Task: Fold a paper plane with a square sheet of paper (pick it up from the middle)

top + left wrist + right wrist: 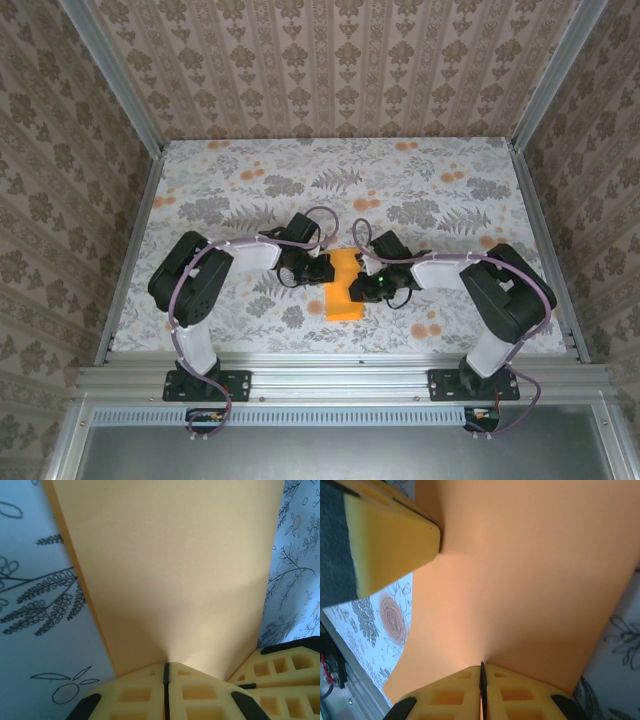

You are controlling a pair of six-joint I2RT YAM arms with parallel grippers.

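Note:
The square sheet of paper (343,288) is plain bright orange and looks like a narrow upright strip from above, in the middle of the table between both arms. My left gripper (327,268) is shut on its left edge. In the left wrist view the sheet (170,565) puckers into the shut jaws of the left gripper (166,664). My right gripper (359,286) is shut on the right edge. The sheet (520,575) dimples the same way at the tip of the right gripper (482,664). The left gripper's fingers (390,535) touch the sheet's left side. The paper plane is out of view.
The table (240,190) has a flower-and-leaf print and patterned walls on three sides. An aluminium rail (340,375) runs along the near edge with both arm bases. The right gripper's fingers (285,675) sit close at the lower right of the left wrist view.

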